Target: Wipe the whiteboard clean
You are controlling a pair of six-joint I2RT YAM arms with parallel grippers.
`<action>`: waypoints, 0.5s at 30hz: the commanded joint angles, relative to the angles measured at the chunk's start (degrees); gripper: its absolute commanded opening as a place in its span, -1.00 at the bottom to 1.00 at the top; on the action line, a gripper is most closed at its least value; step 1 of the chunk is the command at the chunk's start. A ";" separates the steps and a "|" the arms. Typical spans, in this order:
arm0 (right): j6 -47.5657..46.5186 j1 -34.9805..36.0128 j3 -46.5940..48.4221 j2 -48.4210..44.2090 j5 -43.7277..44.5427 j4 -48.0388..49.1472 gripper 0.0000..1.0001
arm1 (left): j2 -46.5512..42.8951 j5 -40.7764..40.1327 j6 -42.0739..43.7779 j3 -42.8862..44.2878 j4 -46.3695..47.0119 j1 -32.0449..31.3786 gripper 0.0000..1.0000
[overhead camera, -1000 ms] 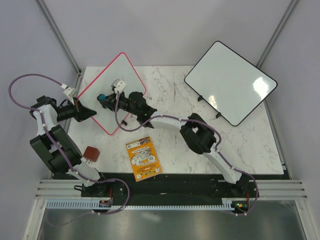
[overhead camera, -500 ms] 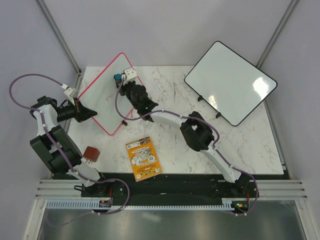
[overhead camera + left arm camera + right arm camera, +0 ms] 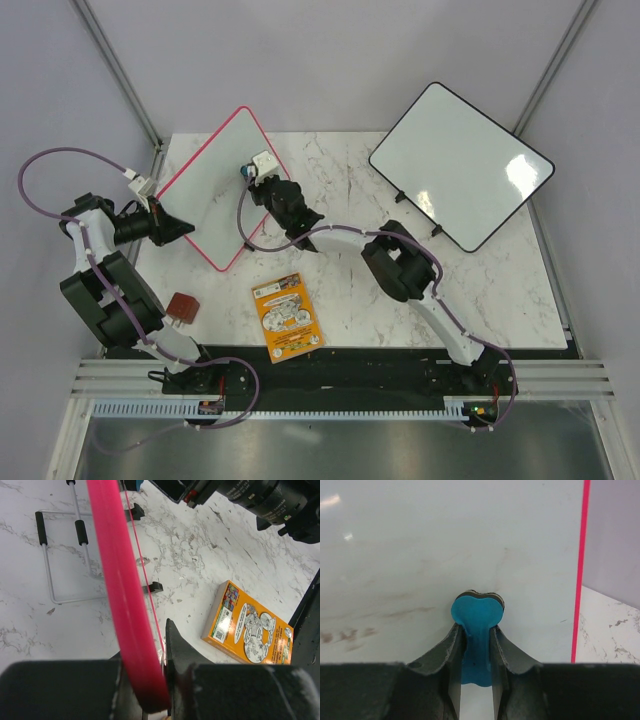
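On the marble table (image 3: 345, 170) you see an orange printed box (image 3: 288, 317) lying flat by the near edge, left of centre, and a small red-brown block (image 3: 183, 305) to its left. A black-framed whiteboard (image 3: 460, 165) stands tilted at the far right.

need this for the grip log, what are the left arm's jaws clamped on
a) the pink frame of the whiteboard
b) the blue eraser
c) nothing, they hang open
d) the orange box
a: in the left wrist view the left jaws are shut on the pink frame of the whiteboard; the blue eraser sits in the right jaws, and the orange box lies apart, ungripped.
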 commanded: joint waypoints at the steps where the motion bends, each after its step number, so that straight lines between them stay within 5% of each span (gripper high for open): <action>1: -2.02 7.07 -3.25 -1.10 -12.89 -9.47 -1.00 | -1.92 1.98 7.10 -0.02 -7.88 -3.12 -0.96; 15: -5.89 11.99 -3.96 -2.51 -25.28 -13.96 -1.00 | -1.83 1.90 7.54 -0.20 -7.88 -3.12 -0.97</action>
